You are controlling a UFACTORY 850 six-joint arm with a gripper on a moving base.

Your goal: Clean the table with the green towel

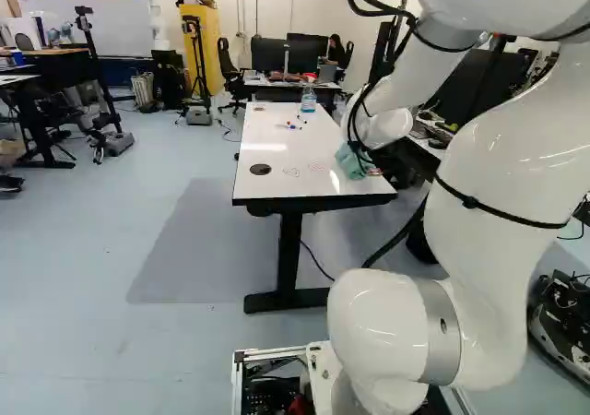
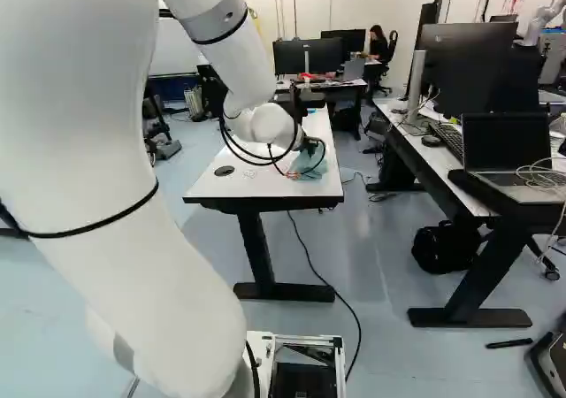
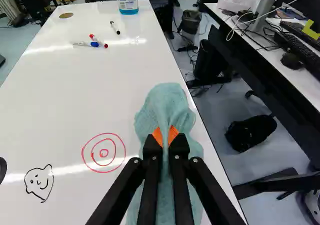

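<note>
In the right base view my gripper [image 2: 313, 145] is low over the near right part of the white table [image 2: 212, 186], at the green towel [image 2: 308, 164]. The wrist view has the gripper [image 3: 165, 137] shut on the bunched towel [image 3: 167, 102], orange pads pressing it from two sides. The towel spreads ahead of and under the fingers, by the table's long edge. Beside it on the tabletop are red rings [image 3: 103, 153] and a black drawn face [image 3: 39, 182]. The left base view shows the towel [image 1: 351, 162] partly behind the arm.
A bottle [image 1: 309, 99] stands toward the table's far end. Several markers [image 3: 95, 44] lie nearer, well ahead of the gripper. A round dark grommet [image 1: 261, 169] is in the tabletop. Alongside runs another desk with a laptop [image 2: 508, 150], monitors and cables; a black bag [image 2: 447, 246] is on the floor.
</note>
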